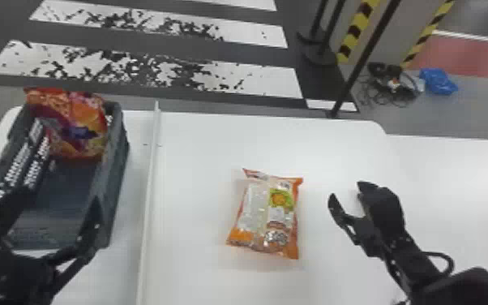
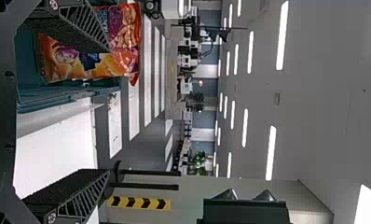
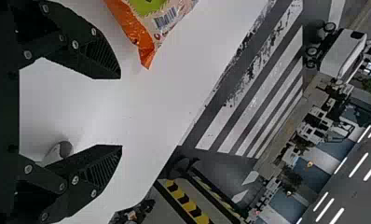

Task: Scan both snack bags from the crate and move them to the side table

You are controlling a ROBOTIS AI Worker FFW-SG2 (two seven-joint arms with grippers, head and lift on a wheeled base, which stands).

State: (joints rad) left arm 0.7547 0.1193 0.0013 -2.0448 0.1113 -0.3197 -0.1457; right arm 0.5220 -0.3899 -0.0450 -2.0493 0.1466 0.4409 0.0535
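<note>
Orange snack bag (image 1: 265,219) lies flat on the white table (image 1: 198,150), red snack bag (image 1: 79,142) in the crate (image 1: 111,178); in head view we have our left gripper (image 1: 58,198) near the crate, right gripper (image 1: 348,190) beside the orange bag. Left wrist view: our fingers (image 2: 74,189) empty, spread. Right wrist view: likewise.

Left gripper (image 1: 60,197) and right gripper (image 1: 347,190) black; fingers (image 3: 102,58) wedge-shaped, slanted ribs along sides. Small round silvery screws (image 3: 75,45) dot finger links. Right arm (image 1: 417,257) black, black cable (image 1: 451,264) looping from side.
</note>
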